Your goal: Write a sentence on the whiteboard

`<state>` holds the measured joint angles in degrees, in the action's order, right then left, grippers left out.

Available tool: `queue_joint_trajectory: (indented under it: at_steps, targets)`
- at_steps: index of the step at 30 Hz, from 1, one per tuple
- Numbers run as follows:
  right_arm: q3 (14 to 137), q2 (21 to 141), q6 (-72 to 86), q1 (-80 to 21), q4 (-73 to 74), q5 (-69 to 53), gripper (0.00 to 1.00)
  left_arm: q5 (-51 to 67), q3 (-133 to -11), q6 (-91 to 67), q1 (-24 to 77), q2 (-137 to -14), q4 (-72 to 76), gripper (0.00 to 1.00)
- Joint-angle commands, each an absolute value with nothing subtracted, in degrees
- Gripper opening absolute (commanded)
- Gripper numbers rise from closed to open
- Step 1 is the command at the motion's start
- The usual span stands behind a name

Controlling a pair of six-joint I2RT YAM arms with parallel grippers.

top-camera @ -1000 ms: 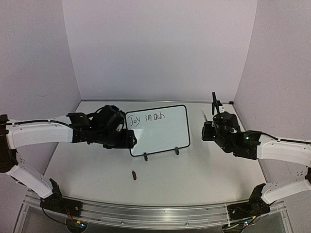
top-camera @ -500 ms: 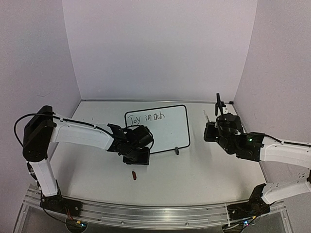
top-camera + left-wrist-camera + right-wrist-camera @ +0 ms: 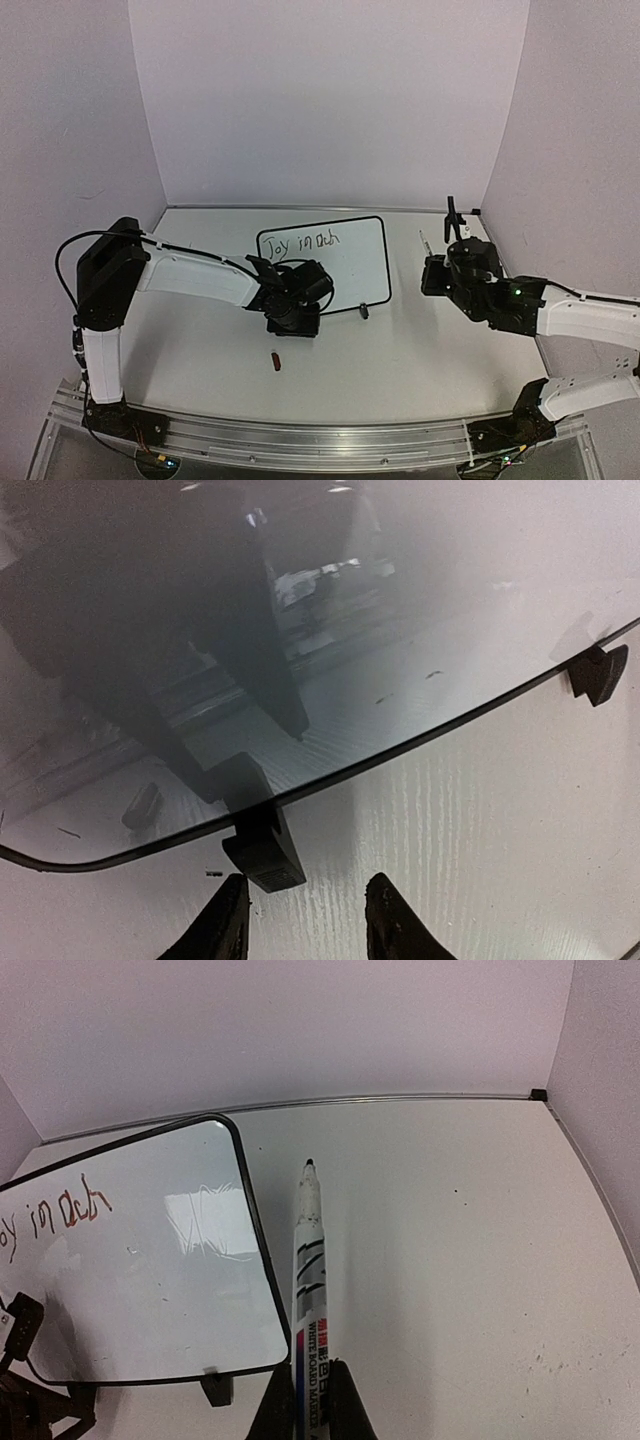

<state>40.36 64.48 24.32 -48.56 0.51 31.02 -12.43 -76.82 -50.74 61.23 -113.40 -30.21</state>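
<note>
Soft, even light fills the overhead view, leaving faint shadows on the white desk (image 3: 400,350) beside the glossy white, black-framed whiteboard (image 3: 350,260). That board mirrors dark shapes and carries pale glare; the right wrist view bows at its edges.

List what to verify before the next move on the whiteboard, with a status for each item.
1. Marker held by right gripper: ok, jaws shut on its barrel.
2. Marker tip uncapped: ok.
3. Marker tip on the whiteboard: not ok, it is off the board's right edge.
4. Free writing space: ok, the board is blank below and right of the writing.
5. Left gripper on the clip foot: not ok, the foot lies just ahead of the open jaws, not between them.
</note>
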Motion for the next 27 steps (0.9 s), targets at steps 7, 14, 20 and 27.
queue_joint_trajectory:
  at_steps: [7, 14, 20, 27]
  targets:
    - [39.3, 62.1, 24.7, -48.4, -0.1, 31.1, 0.0, -18.3, -79.6, -49.3, 61.5, -115.0, -32.4, 0.36]
    - [39.3, 62.0, 24.5, -48.5, -0.1, 30.5, 0.0, -20.5, -80.7, -48.5, 61.4, -116.3, -32.0, 0.31]
    - [39.2, 61.6, 24.6, -48.5, -0.1, 30.1, 0.0, -23.0, -81.8, -48.2, 61.4, -117.0, -33.1, 0.23]
    - [39.7, 61.7, 24.4, -48.5, -0.1, 30.0, 0.0, -23.3, -79.6, -48.2, 61.5, -116.4, -33.5, 0.12]
